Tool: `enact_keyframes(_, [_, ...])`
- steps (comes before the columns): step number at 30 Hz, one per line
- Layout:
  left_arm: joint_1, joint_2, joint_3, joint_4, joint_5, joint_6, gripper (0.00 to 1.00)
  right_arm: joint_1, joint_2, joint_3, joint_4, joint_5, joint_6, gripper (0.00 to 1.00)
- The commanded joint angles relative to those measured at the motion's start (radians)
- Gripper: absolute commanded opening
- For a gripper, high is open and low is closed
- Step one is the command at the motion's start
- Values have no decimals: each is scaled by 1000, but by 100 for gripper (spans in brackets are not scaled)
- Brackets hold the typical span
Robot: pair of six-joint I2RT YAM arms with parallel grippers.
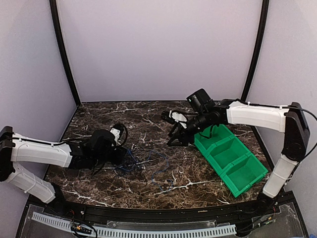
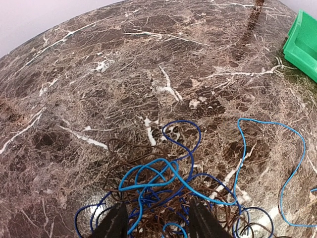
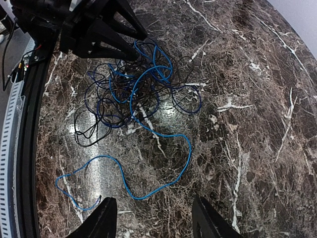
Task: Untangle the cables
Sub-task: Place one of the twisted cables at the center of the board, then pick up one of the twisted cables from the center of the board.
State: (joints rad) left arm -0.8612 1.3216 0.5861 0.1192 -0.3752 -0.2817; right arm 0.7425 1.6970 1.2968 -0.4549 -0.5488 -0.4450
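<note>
The cables (image 1: 132, 161) lie in one tangle on the marble table, left of centre: a bright blue cord (image 2: 148, 186), a dark blue one (image 2: 195, 134) and thin dark ones. A long bright blue strand (image 3: 163, 183) trails out of the tangle across the table. My left gripper (image 2: 158, 224) is open, its fingers (image 2: 116, 223) low on either side of the tangle's near edge, gripping nothing. My right gripper (image 3: 154, 220) is open and empty, held above the table (image 1: 174, 140) to the right of the tangle, which shows in its view (image 3: 133, 84).
A green bin (image 1: 229, 156) with three compartments stands at the right, just to the right of the right gripper; its corner shows in the left wrist view (image 2: 302, 44). The left gripper's black body (image 3: 94, 29) shows beside the tangle. The table's front rail (image 1: 148, 229) runs along the near edge.
</note>
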Motion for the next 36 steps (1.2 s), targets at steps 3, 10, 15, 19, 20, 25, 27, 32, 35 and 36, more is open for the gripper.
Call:
enact_keyframes(3, [4, 24, 105, -88, -11, -57, 51, 76, 91, 145, -38, 130, -72, 54])
enact_keyframes(10, [4, 37, 108, -92, 17, -118, 55, 94, 304, 310, -121, 156, -125, 57])
enact_keyframes(15, [7, 68, 113, -103, 66, -136, 57, 92, 423, 372, -144, 135, -189, 60])
enact_keyframes(19, [8, 88, 100, -97, 72, -139, 58, 91, 508, 427, -145, 125, -178, 60])
enact_keyframes(20, [9, 91, 94, -82, 81, -139, 58, 90, 523, 434, -132, 123, -171, 60])
enact_keyframes(25, [10, 115, 75, -60, 99, -152, 59, 90, 609, 502, -120, 115, -137, 49])
enact_keyframes(27, [9, 119, 68, -54, 104, -156, 58, 90, 626, 520, -114, 113, -123, 36])
enact_keyframes(32, [9, 127, 35, 35, 153, -133, 60, 90, 592, 522, -85, 156, -68, 0])
enact_keyframes(35, [8, 155, 45, 73, 145, -102, 60, 90, 490, 499, -97, 154, -62, 0])
enact_keyframes(36, [9, 179, 56, 78, 139, -94, 60, 92, 438, 483, -93, 142, -63, 0])
